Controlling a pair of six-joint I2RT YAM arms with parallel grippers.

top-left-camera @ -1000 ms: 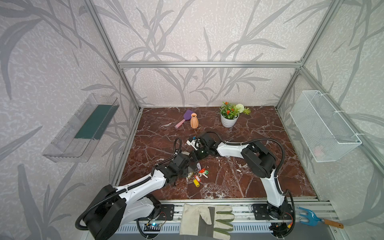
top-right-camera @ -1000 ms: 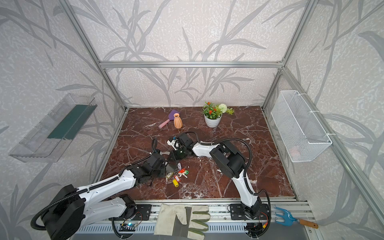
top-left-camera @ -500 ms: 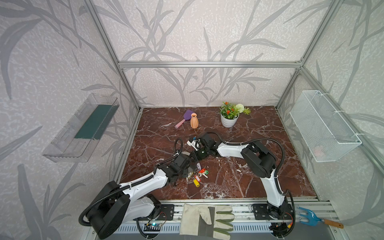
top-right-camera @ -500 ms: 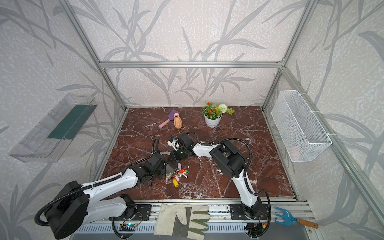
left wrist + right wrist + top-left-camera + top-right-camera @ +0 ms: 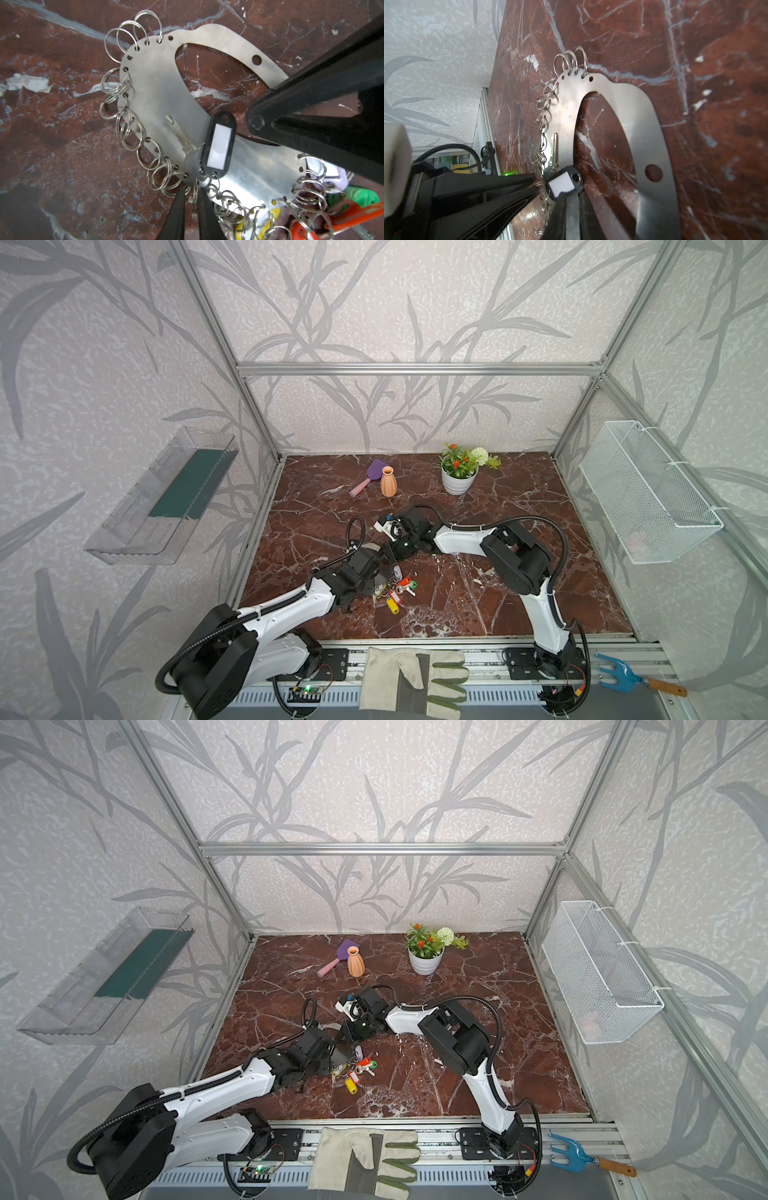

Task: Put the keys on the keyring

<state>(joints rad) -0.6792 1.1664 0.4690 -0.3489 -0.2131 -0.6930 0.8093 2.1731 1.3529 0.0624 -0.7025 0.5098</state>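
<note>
keyring point(image 5: 158, 99) rim clamped in right claw point(image 5: 572, 204); left claw point(image 5: 191, 190) pinches fringe ring point(image 5: 194, 197).

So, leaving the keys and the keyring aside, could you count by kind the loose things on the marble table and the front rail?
Orange vase: 1
Potted plant: 1
Purple tool with pink handle: 1
Gardening glove: 1
Blue garden hand fork: 1
Total: 5
</note>
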